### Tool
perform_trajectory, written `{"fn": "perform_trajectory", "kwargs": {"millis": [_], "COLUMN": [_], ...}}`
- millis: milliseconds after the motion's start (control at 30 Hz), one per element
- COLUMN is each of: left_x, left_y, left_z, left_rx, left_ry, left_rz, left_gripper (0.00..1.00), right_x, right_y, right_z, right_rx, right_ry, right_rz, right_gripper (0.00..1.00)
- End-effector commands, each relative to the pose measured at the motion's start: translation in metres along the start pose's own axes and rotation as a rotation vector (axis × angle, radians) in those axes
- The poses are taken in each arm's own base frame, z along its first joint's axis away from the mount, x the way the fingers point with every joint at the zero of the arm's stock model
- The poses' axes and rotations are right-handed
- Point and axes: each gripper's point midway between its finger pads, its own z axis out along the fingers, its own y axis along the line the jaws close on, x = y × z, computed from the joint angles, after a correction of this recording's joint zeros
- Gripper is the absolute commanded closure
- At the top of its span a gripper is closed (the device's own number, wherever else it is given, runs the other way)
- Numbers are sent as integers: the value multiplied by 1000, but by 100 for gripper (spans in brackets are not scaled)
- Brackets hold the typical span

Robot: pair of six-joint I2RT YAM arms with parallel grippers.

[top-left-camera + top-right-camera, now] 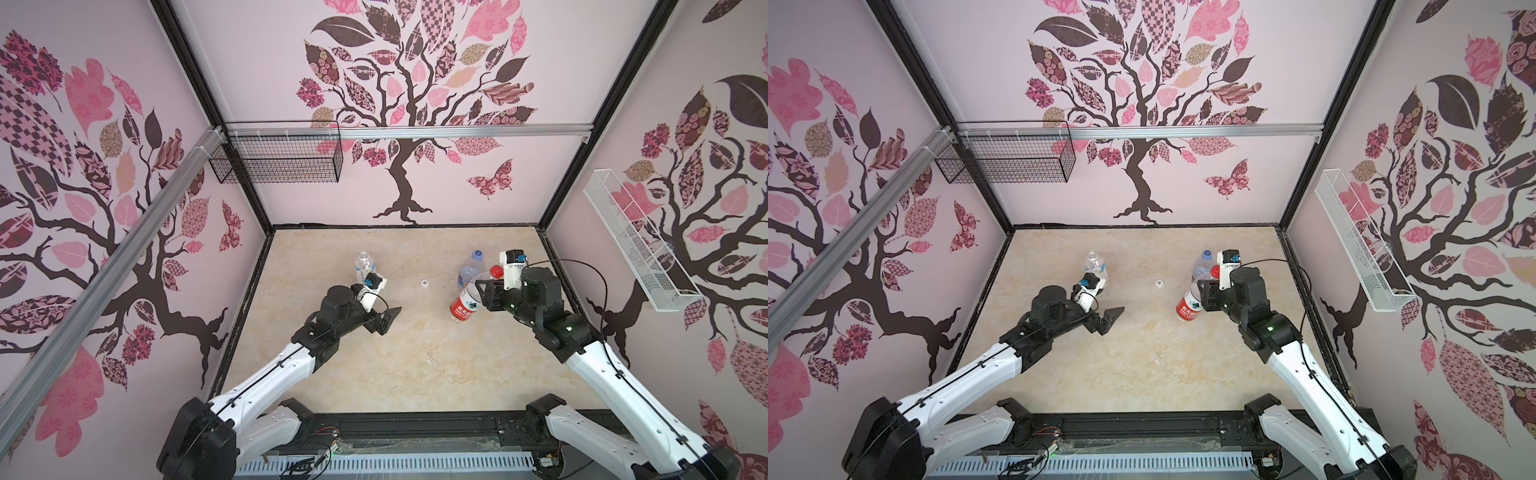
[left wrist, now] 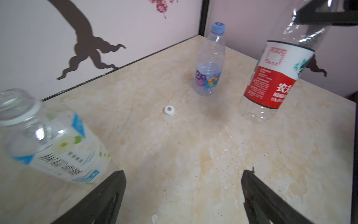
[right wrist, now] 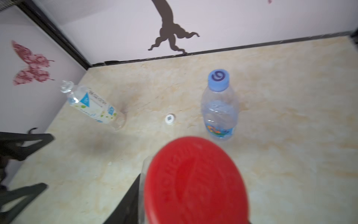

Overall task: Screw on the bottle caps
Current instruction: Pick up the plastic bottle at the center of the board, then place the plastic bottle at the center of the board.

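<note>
The small white round plastic cap [image 1: 424, 284] lies on the beige marble-look tabletop [image 1: 415, 365], with bare surface all round it and open approach from above and from the robot's side. To the left of the cap, well apart, stands the uncapped clear plastic bottle with the white-green label [image 1: 365, 266], and the wide-open left gripper [image 1: 390, 321] hangs nearer the robot. To the right of the cap, the squat bluish clear bottle with the blue cap [image 1: 469, 270] and, just before it, the tilted red-labelled clear plastic bottle [image 1: 463, 307] clamped in the right gripper [image 1: 481, 294] close off that flank.
</note>
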Motion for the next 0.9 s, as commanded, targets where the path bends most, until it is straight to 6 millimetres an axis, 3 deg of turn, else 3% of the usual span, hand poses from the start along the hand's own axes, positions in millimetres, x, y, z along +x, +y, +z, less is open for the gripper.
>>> {"fn": "perform_trajectory", "kwargs": {"millis": [0,100,200,433,667,867], "left_x": [12,13,20,22,28,33], "left_y": [28,50,61,69,65,64], "left_z": [-13,-20,-23,-25,-29,-27], "left_rx": [-107,-164,-230,-277,-264,-256], "left_ry": [63,73,90,110,120,131], "left_rz": [-146,-230,-223,-175,-166,-165], "left_gripper": [2,2,2,2,2,2], "right_x": [-4,-18,-37,-70,-72,-52], "right_y": [-65,-97,-110,-101,-118,-119], "right_z": [-11,-13,0,77,120,147], "right_rx": [329,417,437,336,310,272], "right_ry": [13,-23,-62,-113,-91,-22], "right_rz": [-75,7,-10,-159,-203,-240], "right_gripper": [50,50,50,51,49,47]}}
